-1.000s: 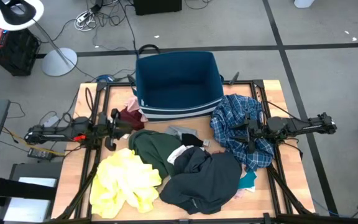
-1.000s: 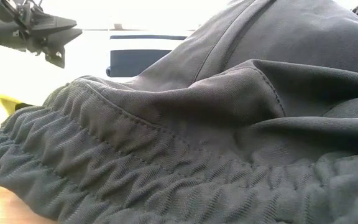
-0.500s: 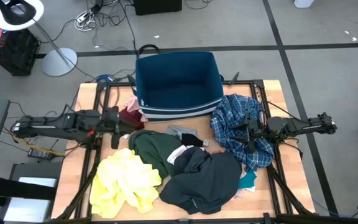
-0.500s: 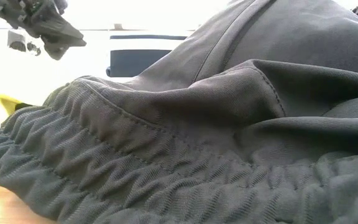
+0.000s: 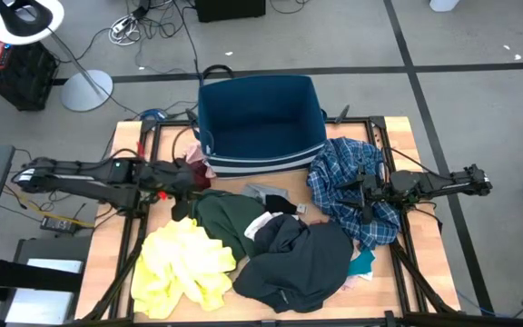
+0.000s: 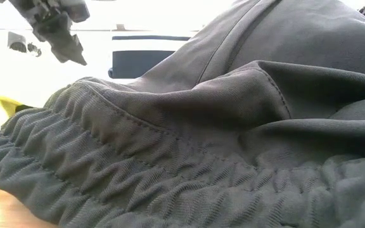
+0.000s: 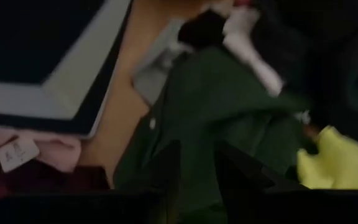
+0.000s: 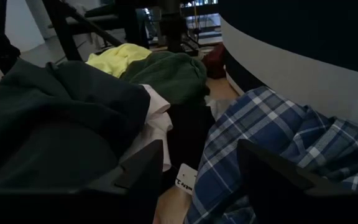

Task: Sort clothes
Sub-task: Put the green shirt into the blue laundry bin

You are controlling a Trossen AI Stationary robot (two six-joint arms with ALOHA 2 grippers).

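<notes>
Two pincers are mine here. My left gripper (image 5: 182,188) is hanging over the edge of the dark green garment (image 5: 221,216), near the maroon piece (image 5: 192,169) that is lying just beside the navy bin (image 5: 260,118). Its fingers are standing a narrow way apart, gripping nothing; in the left wrist view the green cloth (image 7: 229,118) is showing through the gap between them. My right gripper (image 5: 363,193) is resting over the blue plaid shirt (image 5: 357,173), its fingers about half open and holding nothing, with plaid cloth (image 8: 272,137) lying beneath them in the right wrist view. Clothes are lying heaped across the table (image 5: 103,263): the yellow garment (image 5: 184,263) at the front on my left side, the dark grey one (image 5: 302,263) touching the green, and a teal scrap (image 5: 362,263) peeking out beside the grey. Up close, the grey fabric (image 6: 220,126) is filling the low view.
</notes>
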